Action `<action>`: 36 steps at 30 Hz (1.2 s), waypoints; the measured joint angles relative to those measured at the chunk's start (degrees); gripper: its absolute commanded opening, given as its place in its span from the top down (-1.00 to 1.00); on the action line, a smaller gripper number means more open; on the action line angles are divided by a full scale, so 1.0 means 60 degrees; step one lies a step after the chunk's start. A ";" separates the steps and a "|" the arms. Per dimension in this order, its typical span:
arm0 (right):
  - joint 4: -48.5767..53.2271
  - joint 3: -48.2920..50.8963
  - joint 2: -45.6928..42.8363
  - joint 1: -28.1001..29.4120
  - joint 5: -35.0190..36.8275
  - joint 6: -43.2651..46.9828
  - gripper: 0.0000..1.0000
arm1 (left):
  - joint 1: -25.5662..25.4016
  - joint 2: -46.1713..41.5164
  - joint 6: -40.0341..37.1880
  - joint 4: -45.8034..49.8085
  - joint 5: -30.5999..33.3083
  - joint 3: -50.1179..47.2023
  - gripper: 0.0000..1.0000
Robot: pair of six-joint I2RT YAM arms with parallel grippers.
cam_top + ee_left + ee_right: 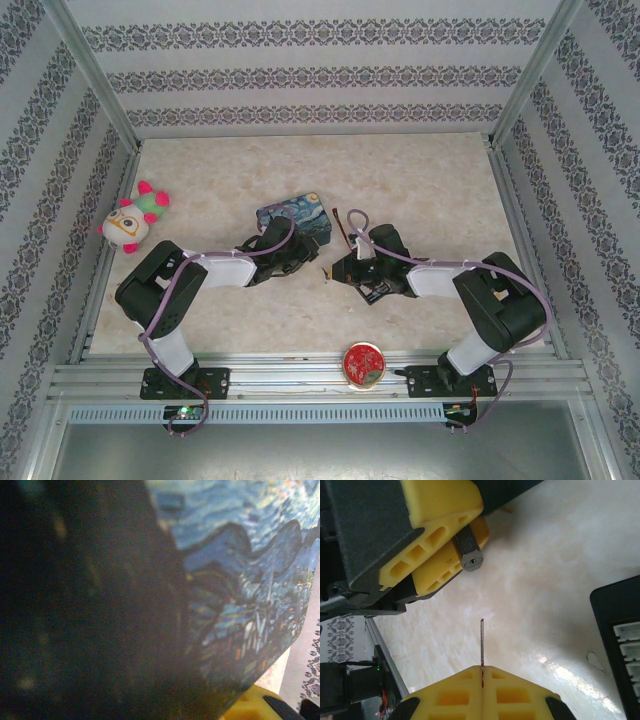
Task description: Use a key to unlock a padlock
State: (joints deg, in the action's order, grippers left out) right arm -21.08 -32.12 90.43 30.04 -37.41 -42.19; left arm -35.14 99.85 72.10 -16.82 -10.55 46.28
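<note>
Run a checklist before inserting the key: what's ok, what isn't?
1. Right hand shut on key: ok.
2. Key straight in grip, blade sticking out past the fingertips: ok.
3. Left hand gripping padlock: ok.
4. Keyway end exposed, not covered by fingers: ok.
5. Key in line with padlock: not ok; tip is apart from it and the body sits tilted to the blade.
6. Left wrist view usable: not ok; blurred, pressed close to blue tin.
</note>
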 measured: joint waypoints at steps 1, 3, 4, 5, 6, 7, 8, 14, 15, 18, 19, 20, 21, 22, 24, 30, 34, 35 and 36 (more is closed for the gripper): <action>-0.0080 0.0018 -0.0047 0.0040 0.0117 -0.0007 1.00 | 0.0000 0.0011 0.0000 0.0000 0.0000 0.0007 0.92; -0.0259 0.0025 -0.0062 0.0098 0.0244 -0.0036 1.00 | 0.0000 0.0011 0.0000 0.0000 -0.0007 0.0007 0.92; -0.0335 0.0025 -0.0062 0.0102 0.0284 -0.0051 1.00 | 0.0000 0.0011 0.0000 -0.0004 -0.0011 0.0007 0.92; -0.0386 0.0025 -0.0062 0.0102 0.0313 -0.0080 1.00 | 0.0000 0.0015 0.0000 -0.0004 -0.0022 0.0007 0.92; -0.0448 0.0025 -0.0044 0.0102 0.0328 -0.0113 1.00 | 0.0000 0.0015 -0.0004 -0.0004 -0.0033 0.0007 0.92; -0.0506 0.0011 -0.0004 0.0146 0.0335 -0.0146 1.00 | 0.0000 0.0015 -0.0011 -0.0004 -0.0033 0.0007 0.92; -0.0543 -0.0011 0.0051 0.0164 0.0339 -0.0171 1.00 | 0.0000 0.0015 -0.0011 -0.0004 -0.0036 0.0007 0.92; -0.0765 -0.0175 0.0357 0.0466 0.0423 -0.0226 1.00 | 0.0000 0.0011 -0.0015 -0.0004 -0.0040 0.0007 0.92; -0.0801 -0.0182 0.0368 0.0477 0.0448 -0.0222 1.00 | 0.0000 0.0015 -0.0015 -0.0004 -0.0040 0.0007 0.92; -0.0860 -0.0189 0.0375 0.0539 0.0597 -0.0226 1.00 | 0.0000 0.0015 -0.0015 -0.0004 -0.0040 0.0007 0.92; -0.0882 -0.0189 0.0375 0.0535 0.0630 -0.0226 1.00 | 0.0000 0.0015 -0.0015 -0.0004 -0.0040 0.0007 0.92; -0.0892 -0.0189 0.0375 0.0535 0.0678 -0.0226 1.00 | 0.0000 0.0015 -0.0015 -0.0004 -0.0040 0.0007 0.92; -0.0892 -0.0189 0.0375 0.0535 0.0721 -0.0226 1.00 | 0.0000 0.0011 -0.0015 -0.0004 -0.0040 0.0007 0.92; -0.0892 -0.0189 0.0372 0.0535 0.0783 -0.0226 1.00 | 0.0000 0.0015 -0.0015 -0.0004 -0.0040 0.0007 0.92; -0.0892 -0.0189 0.0375 0.0535 0.0867 -0.0222 1.00 | 0.0000 0.0015 -0.0015 -0.0004 -0.0044 0.0007 0.92; -0.0889 -0.0189 0.0372 0.0535 0.1104 -0.0219 1.00 | 0.0000 0.0015 -0.0015 -0.0004 -0.0062 0.0007 0.92; -0.0885 -0.0189 0.0375 0.0535 0.1260 -0.0215 1.00 | 0.0000 0.0015 -0.0015 -0.0004 -0.0076 0.0015 0.92; -0.0885 -0.0189 0.0372 0.0535 0.1304 -0.0215 1.00 | 0.0000 0.0015 -0.0015 -0.0004 -0.0084 0.0015 0.92; -0.0885 -0.0189 0.0372 0.0535 0.1344 -0.0211 1.00 | 0.0000 0.0015 -0.0015 -0.0004 -0.0102 0.0015 0.92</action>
State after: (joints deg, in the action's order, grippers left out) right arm -26.39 -33.26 92.66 33.26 -29.34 -43.46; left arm -35.14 99.94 72.01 -16.84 -11.16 46.37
